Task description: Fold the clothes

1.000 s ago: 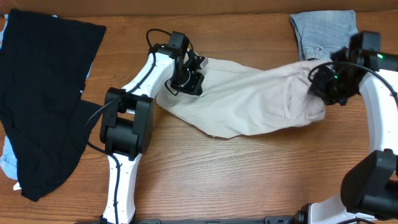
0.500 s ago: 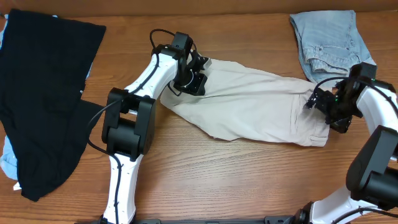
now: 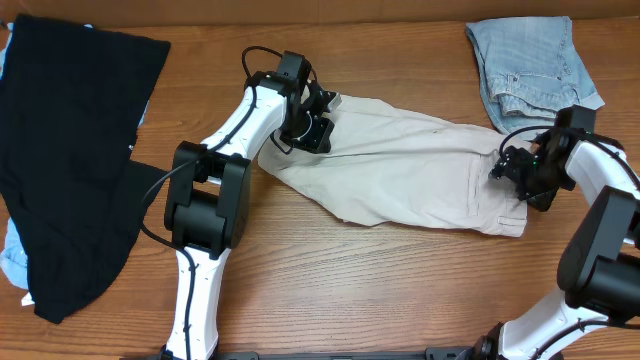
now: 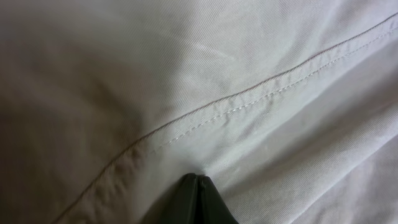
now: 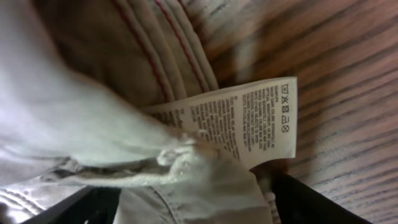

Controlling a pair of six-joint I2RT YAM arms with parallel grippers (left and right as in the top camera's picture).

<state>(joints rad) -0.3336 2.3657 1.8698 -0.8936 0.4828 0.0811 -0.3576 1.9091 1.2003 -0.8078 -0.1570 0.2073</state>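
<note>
Closest in, the left pincer point(image 4: 198, 194) has its two dark fingers pressed together, and the light beige cotton khaki shorts point(image 4: 186, 74) pucker right at their tips, so it looks clamped on a small pinch of that cloth. Just ahead of the tips a double-stitched seam point(image 4: 249, 99) runs slantwise across the fabric.

At the right pincer point(image 5: 186, 208) the dark fingers point(image 5: 71, 208) stand apart with a bunched knot of the same beige cloth filling the gap. They merely flank it, not yet squeezing it. A white printed care label point(image 5: 249, 118) sticks out of the bunch just beyond the tips, lying partly over the brown wooden bench point(image 5: 354, 93). Past it are waistband ridges with red stitching point(image 5: 168, 50). The cloth to that side is blurred.

From above, the shorts point(image 3: 400, 170) lie spread on the bench point(image 3: 380, 290) between the two pincers, with the left one point(image 3: 312, 128) on one end and the right one point(image 3: 525, 172) at the waistband end.

Farther off, behind the right pincer, a crumpled pair of pale-blue denim shorts point(image 3: 525, 55) sits apart from the beige pair. Well away on the outer side of the left pincer, a large black garment point(image 3: 70, 150) lies spread out, with a sliver of light blue cloth point(image 3: 10, 262) showing at its edge.
</note>
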